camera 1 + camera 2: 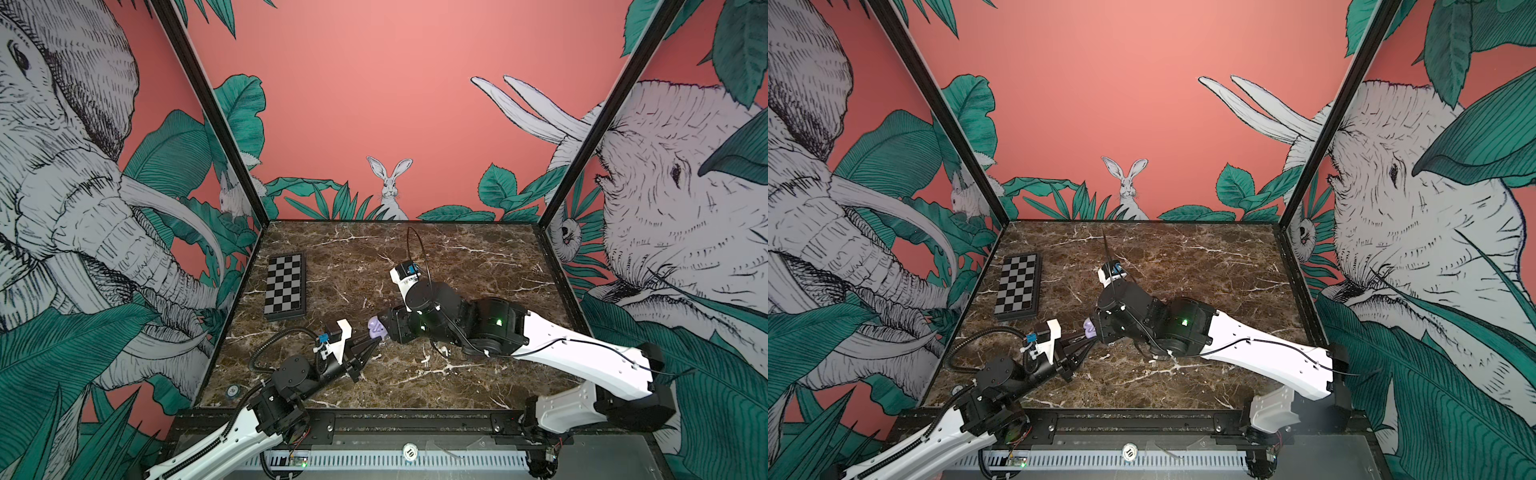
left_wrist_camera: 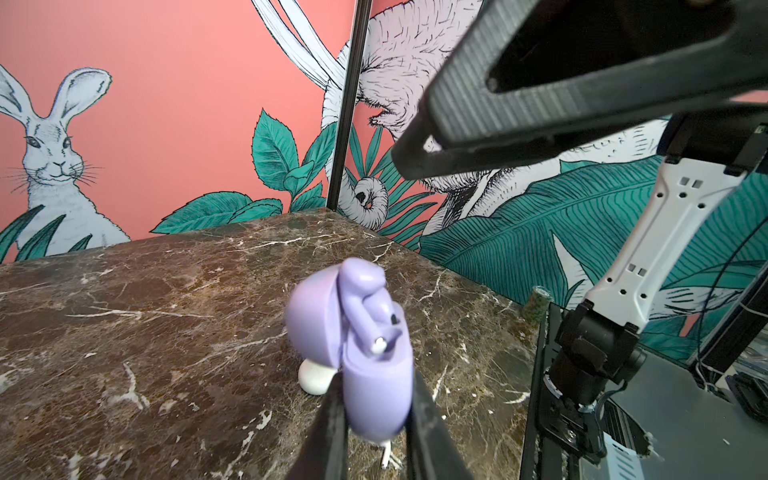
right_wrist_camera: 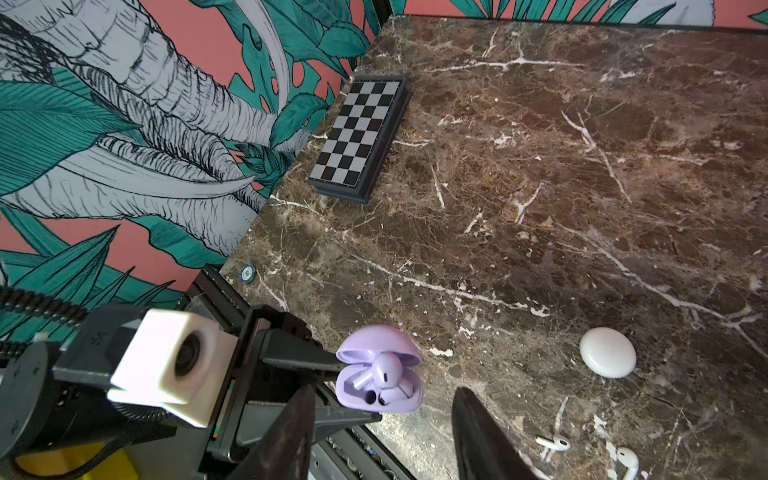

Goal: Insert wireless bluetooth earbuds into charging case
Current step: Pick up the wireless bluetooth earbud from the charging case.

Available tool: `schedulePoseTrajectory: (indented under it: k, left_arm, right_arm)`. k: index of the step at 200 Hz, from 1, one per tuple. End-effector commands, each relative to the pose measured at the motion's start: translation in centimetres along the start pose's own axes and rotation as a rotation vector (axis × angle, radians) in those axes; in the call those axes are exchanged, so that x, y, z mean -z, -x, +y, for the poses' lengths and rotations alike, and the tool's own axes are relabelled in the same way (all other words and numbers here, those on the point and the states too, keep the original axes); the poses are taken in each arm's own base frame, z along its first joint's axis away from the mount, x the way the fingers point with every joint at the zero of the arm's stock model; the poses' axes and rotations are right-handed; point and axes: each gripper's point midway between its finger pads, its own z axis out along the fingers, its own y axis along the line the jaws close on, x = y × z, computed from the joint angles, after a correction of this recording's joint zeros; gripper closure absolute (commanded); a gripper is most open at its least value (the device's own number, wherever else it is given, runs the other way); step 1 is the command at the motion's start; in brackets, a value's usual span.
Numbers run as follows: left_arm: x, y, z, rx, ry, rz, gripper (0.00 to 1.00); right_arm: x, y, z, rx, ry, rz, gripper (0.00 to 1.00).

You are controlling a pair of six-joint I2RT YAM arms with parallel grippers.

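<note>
Marble counter [image 1: 478, 266], mural walls [image 1: 415, 104]; left jaws pinch the open lilac case [image 3: 380, 374], right jaws spread. Upper lilac earbud [image 3: 388, 366] looks unseated: it likely needs a light, straight push, case held steady. In a top view the lilac case [image 1: 376, 328] lies between the jaws, left at its 7 o'clock, right at 3.

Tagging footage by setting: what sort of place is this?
Probably a staged robot test booth: jungle-print wall panels, black frame posts, a brown marble-patterned tabletop, and two white-and-black robot arms at its front.
</note>
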Motion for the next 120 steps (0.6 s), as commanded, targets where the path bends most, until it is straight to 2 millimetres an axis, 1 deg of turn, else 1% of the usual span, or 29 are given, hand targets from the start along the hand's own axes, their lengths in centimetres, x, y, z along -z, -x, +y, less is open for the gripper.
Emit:
schedulePoseTrajectory:
  k: [1, 19, 48, 65, 120]
  left_arm:
    - [-0.1, 0.4, -0.6, -0.02, -0.035, -0.025, 1.0]
    - [0.0, 0.6, -0.7, -0.02, -0.041, -0.031, 1.0]
    - [0.0, 0.5, -0.9, -0.01, -0.05, -0.031, 1.0]
    - [-0.1, 0.4, -1.0, -0.008, -0.057, -0.027, 1.0]
    - [-0.2, 0.3, -1.2, 0.001, -0.071, -0.02, 1.0]
  right_arm:
    - [0.0, -1.4, -0.4, 0.015, -0.01, 0.085, 0.5]
    - [-0.3, -1.7, -0.3, 0.034, -0.006, 0.109, 0.5]
    - [-1.1, -2.1, 0.7, 0.071, 0.035, 0.145, 0.52]
    - [-1.6, -2.3, 0.9, 0.089, 0.04, 0.161, 0.53]
    - [-2.4, -2.0, 0.4, 0.149, -0.006, 0.159, 0.58]
